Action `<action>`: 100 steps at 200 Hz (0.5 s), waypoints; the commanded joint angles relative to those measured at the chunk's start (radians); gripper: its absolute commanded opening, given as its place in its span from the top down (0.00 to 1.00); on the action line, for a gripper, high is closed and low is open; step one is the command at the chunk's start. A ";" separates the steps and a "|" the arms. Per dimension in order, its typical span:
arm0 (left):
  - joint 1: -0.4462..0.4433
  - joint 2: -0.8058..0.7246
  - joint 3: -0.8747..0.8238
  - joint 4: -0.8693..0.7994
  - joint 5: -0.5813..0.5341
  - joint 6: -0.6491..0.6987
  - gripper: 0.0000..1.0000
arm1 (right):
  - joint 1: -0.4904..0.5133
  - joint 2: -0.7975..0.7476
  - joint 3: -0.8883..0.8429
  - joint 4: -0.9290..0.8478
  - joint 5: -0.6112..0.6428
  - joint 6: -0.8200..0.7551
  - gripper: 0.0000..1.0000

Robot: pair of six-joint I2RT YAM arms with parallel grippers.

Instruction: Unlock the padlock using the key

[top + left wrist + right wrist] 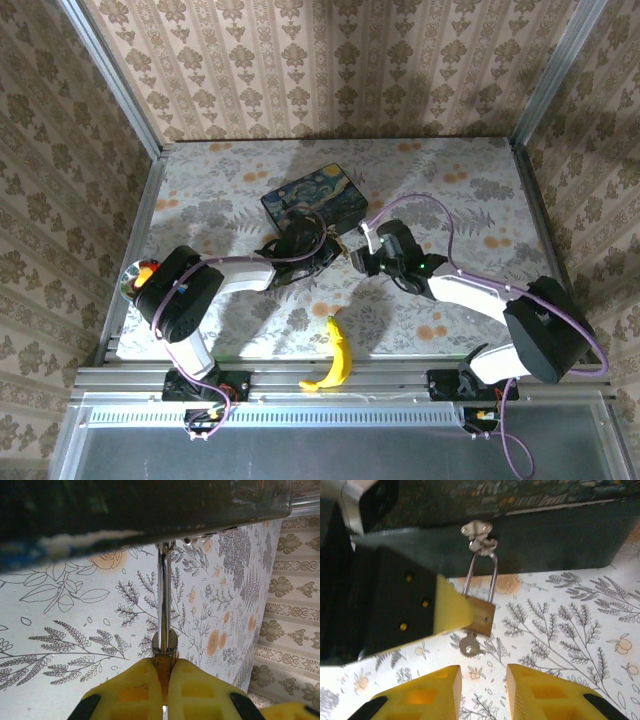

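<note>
Left tool [164, 672] pinching padlock [482, 616], key [469, 645] at base — just ahead of right tool [484, 680]

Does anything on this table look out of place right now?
The banana lies loose at the near edge of the table, apart from the padlock on the painted box; it looks unrelated.

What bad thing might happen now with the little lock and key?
The key sticks out of the padlock with the right gripper open and off it, so it may slip out. The left gripper pinches the padlock; a slip would let it swing on the box clasp, and the right gripper could miss the key.
</note>
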 commanded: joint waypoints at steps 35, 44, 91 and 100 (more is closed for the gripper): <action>-0.010 -0.012 -0.022 -0.086 0.045 0.002 1.00 | 0.110 0.066 0.032 -0.016 0.261 -0.147 0.70; -0.009 -0.011 -0.024 -0.086 0.045 0.002 1.00 | 0.119 0.077 0.034 -0.009 0.279 -0.163 0.70; -0.009 -0.012 -0.033 -0.075 0.046 -0.004 1.00 | 0.141 0.126 0.033 0.021 0.319 -0.213 0.69; -0.010 -0.012 -0.034 -0.074 0.046 -0.004 1.00 | 0.143 0.131 0.030 0.029 0.320 -0.220 0.69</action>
